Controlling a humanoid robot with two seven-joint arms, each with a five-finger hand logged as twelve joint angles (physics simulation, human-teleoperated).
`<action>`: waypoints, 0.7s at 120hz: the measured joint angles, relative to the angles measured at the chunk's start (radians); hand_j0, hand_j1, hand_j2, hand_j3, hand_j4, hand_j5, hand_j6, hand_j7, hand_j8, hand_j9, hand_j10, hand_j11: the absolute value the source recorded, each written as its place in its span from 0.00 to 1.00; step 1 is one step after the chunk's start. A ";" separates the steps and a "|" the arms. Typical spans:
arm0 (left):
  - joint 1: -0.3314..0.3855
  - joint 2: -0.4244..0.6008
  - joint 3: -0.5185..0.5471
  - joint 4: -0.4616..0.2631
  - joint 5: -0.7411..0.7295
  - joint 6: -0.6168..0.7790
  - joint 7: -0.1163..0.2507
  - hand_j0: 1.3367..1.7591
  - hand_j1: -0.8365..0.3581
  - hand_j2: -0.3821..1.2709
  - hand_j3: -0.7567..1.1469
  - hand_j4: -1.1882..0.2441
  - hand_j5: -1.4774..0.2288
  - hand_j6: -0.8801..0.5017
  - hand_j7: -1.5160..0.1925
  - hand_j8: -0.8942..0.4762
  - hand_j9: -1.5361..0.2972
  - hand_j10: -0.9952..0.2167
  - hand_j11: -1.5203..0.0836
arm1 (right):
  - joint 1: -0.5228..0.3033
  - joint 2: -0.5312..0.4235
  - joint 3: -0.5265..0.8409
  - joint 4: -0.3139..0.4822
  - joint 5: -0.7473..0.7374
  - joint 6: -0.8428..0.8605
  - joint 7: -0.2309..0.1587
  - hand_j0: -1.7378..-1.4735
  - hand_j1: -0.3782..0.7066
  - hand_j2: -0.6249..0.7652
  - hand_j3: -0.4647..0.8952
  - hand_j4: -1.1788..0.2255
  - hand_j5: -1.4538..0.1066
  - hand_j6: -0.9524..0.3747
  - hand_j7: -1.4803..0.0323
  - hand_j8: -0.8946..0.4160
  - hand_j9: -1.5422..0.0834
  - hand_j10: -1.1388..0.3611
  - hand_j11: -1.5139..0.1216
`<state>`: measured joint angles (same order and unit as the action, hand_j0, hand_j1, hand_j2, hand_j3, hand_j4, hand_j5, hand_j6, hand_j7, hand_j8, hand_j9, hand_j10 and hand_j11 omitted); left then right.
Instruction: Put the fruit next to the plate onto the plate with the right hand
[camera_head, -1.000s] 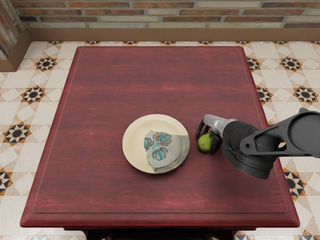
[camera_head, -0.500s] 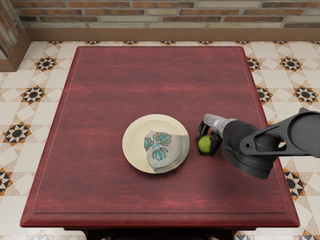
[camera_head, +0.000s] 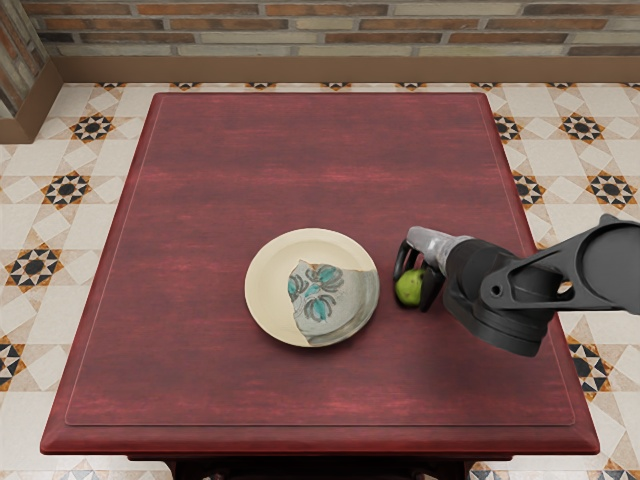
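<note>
A small green fruit (camera_head: 409, 288) lies on the red table just right of the plate's rim. My right hand (camera_head: 414, 273) reaches in from the right edge, its dark fingers curled around the fruit from above and behind. The cream plate (camera_head: 266, 283) sits at the table's middle, with a grey and teal pattern over its right half. Fruit and plate stand a short gap apart. My forearm hides the back of the hand.
The red wooden table (camera_head: 200, 180) stretches wide to the left and back of the plate. Its right edge runs close behind my forearm (camera_head: 510, 300). Tiled floor and a brick wall surround the table.
Almost nothing differs: the hand stays wrapped on the fruit at the same spot, with only a slight shift of the forearm.
</note>
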<state>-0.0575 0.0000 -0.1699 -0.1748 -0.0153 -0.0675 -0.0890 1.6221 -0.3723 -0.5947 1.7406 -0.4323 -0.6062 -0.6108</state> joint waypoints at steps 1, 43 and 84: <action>0.000 0.000 0.000 0.000 0.000 0.000 0.000 0.76 0.98 0.23 0.40 0.82 0.86 0.63 0.88 0.65 0.83 0.81 0.94 | 0.000 -0.001 0.000 0.000 0.000 0.000 0.000 0.31 0.59 0.59 0.34 0.34 0.29 0.44 0.35 0.37 0.34 0.29 0.32; -0.001 0.000 0.000 0.000 0.000 0.000 0.000 0.76 0.98 0.23 0.40 0.82 0.86 0.63 0.88 0.65 0.83 0.81 0.94 | 0.061 -0.034 0.005 0.005 0.016 0.000 0.000 0.31 0.59 0.59 0.34 0.34 0.29 0.44 0.35 0.38 0.33 0.30 0.31; -0.001 0.000 0.000 0.000 0.000 0.000 0.000 0.76 0.98 0.23 0.40 0.82 0.86 0.63 0.88 0.65 0.83 0.81 0.94 | 0.152 -0.040 0.037 0.005 0.072 0.000 0.000 0.31 0.58 0.59 0.34 0.34 0.30 0.44 0.36 0.38 0.34 0.30 0.31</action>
<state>-0.0583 0.0000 -0.1703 -0.1747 -0.0153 -0.0675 -0.0890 1.7743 -0.4119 -0.5579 1.7456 -0.3603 -0.6065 -0.6107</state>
